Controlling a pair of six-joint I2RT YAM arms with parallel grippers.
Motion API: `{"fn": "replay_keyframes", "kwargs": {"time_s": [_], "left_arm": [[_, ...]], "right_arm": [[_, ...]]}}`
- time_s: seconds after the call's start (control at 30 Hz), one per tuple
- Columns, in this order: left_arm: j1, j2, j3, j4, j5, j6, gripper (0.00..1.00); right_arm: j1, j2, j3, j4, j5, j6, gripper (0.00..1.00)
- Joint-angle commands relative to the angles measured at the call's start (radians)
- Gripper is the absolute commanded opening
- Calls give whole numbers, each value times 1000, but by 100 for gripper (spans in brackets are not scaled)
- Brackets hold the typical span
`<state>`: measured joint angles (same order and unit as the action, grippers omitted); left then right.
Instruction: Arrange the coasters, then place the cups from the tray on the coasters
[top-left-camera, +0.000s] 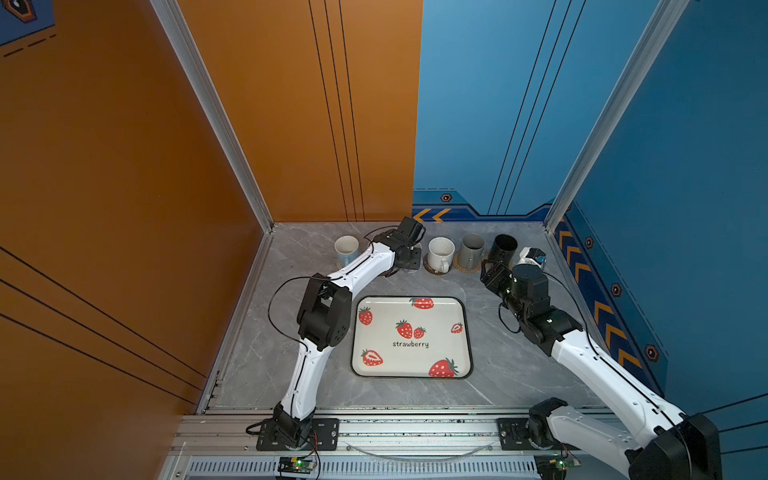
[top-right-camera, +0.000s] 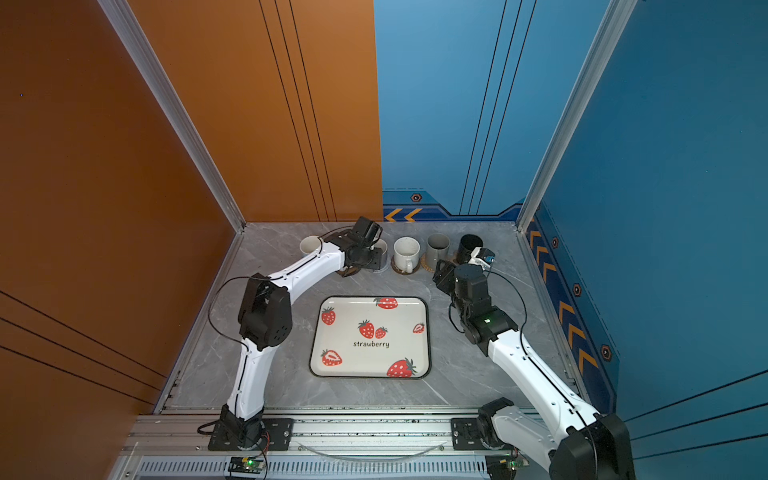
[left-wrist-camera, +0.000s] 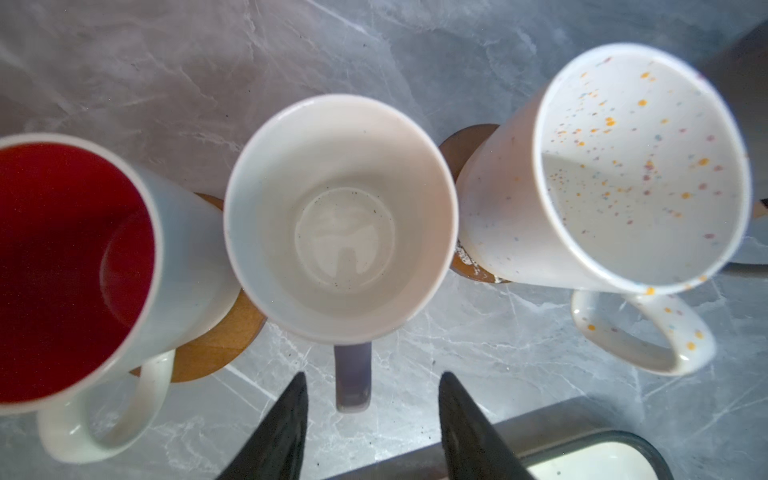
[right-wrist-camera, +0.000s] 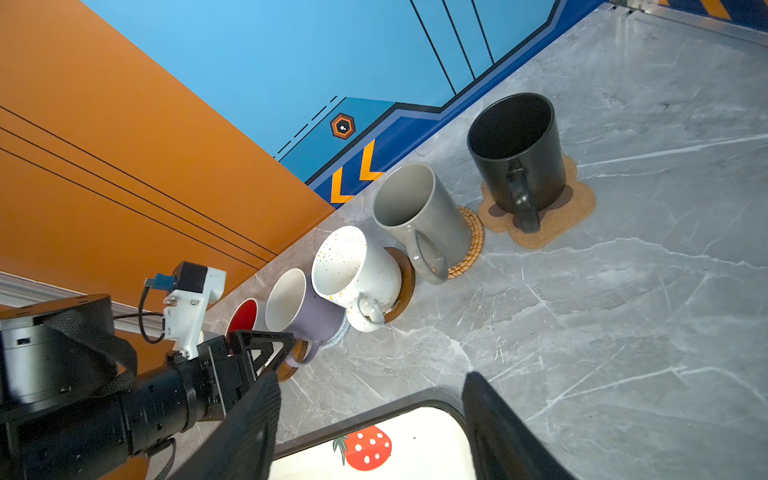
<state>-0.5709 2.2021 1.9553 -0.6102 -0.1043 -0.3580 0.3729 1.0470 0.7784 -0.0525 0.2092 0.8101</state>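
Observation:
The strawberry tray (top-left-camera: 441, 318) lies in the middle of the table with nothing on it. The cups stand in a row at the back. The light blue cup (top-left-camera: 346, 248) stands far left. The red-inside cup (left-wrist-camera: 70, 266) rests on a wooden disc (left-wrist-camera: 216, 340). The lavender cup (left-wrist-camera: 340, 216) sits on a grey woven coaster (right-wrist-camera: 338, 334). The speckled cup (top-left-camera: 440, 252), grey cup (top-left-camera: 472, 248) and black cup (top-left-camera: 503, 248) are on a wooden disc (left-wrist-camera: 465, 141), rattan round (right-wrist-camera: 471, 241) and paw coaster (right-wrist-camera: 575, 208). My left gripper (left-wrist-camera: 374, 374) is open, its fingers on either side of the lavender handle (left-wrist-camera: 353, 374), clear of it. My right gripper (right-wrist-camera: 372, 376) hangs open over the tray's far right corner.
The back wall runs close behind the row of cups, and the side walls close off the table's left and right edges. Grey marble table (top-left-camera: 511, 365) shows around the tray. The left arm's elbow (top-left-camera: 324, 311) hangs beside the tray's left edge.

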Motion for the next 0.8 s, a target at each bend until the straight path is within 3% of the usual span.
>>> {"fn": "replay_keyframes", "kwargs": {"time_s": [0.0, 0.2, 0.43, 0.67, 0.77], "left_arm": [[-13, -66, -34, 3, -17, 24, 55], [-42, -190, -151, 58, -49, 87, 60], [-60, -426, -453, 283, -74, 130, 68], [-50, -670, -791, 587, -234, 210, 94], [-29, -738, -871, 617, -303, 233, 99]], "right_arm": [[4, -22, -4, -31, -6, 11, 68], [27, -24, 5, -31, 13, 12, 68], [77, 19, 45, -49, 35, -5, 69], [93, 44, 83, -86, 38, -50, 74], [89, 32, 88, -98, 42, -79, 84]]}}
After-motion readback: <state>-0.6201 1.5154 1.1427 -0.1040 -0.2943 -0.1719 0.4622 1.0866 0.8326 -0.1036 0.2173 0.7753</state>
